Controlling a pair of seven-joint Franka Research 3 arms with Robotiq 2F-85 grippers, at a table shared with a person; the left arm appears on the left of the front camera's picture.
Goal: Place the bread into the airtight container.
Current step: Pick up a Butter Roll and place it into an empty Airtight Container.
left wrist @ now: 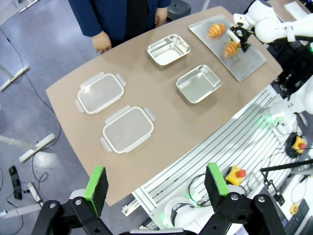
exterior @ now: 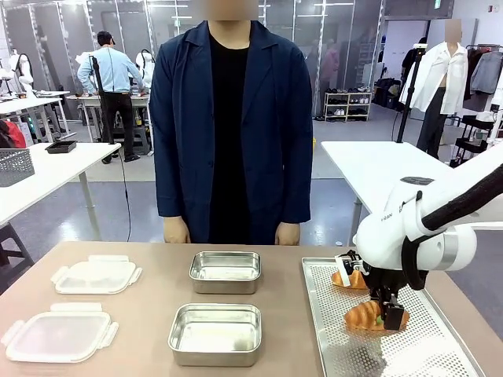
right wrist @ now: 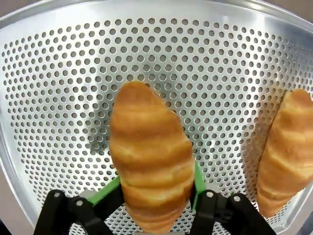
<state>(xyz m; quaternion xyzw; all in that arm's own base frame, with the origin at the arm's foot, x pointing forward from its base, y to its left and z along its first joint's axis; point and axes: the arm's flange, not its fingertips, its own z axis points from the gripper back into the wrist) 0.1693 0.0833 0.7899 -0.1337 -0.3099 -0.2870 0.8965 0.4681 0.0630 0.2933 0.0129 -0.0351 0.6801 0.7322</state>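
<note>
The bread is a golden croissant (right wrist: 151, 161) lying on the perforated metal tray (right wrist: 58, 73). My right gripper (right wrist: 156, 191) stands over it with a green pad pressed against each side. From the front, the same croissant (exterior: 365, 316) sits under the right gripper (exterior: 389, 314) at the tray's near middle. A second croissant (exterior: 350, 279) lies just behind it. Two open steel airtight containers (exterior: 225, 271) (exterior: 215, 334) stand empty at the table's centre. My left gripper (left wrist: 156, 183) hangs high above the table's edge, open, with nothing between its fingers.
Two clear plastic lids (exterior: 96, 275) (exterior: 56, 336) lie at the table's left. A person in a dark blue coat stands at the far edge, hands (exterior: 176, 230) down at the sides. The tray (exterior: 393, 353) fills the table's right side.
</note>
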